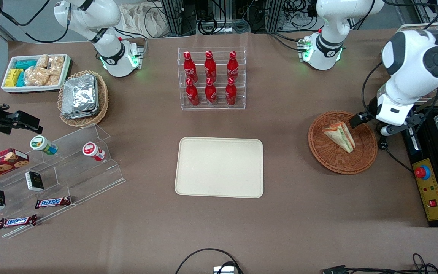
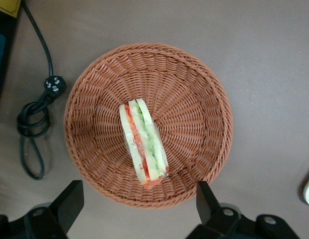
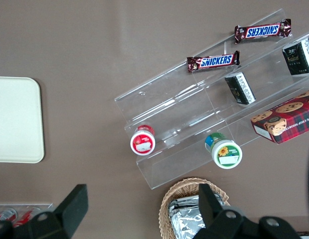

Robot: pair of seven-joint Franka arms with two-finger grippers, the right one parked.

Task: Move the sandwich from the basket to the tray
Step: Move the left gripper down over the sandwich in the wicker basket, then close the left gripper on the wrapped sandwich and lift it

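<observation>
The sandwich (image 1: 340,135), a white-bread wedge with green, orange and red filling, lies in the reddish-brown woven basket (image 1: 329,160) toward the working arm's end of the table. In the left wrist view the sandwich (image 2: 143,144) lies across the middle of the basket (image 2: 194,89). My gripper (image 1: 371,125) hovers above the basket's rim, open wide and holding nothing. Seen from the wrist, the gripper (image 2: 138,191) has its two dark fingers spread over the rim, clear of the sandwich. The cream tray (image 1: 219,167) lies flat at the table's middle, bare.
A black cable with a plug (image 2: 32,114) lies coiled beside the basket. A black control box with a red button (image 1: 428,186) sits at the table's edge by the working arm. A rack of red bottles (image 1: 211,78) stands farther from the camera than the tray. An acrylic snack stand (image 1: 63,167) and a foil-pack basket (image 1: 83,97) are toward the parked arm's end.
</observation>
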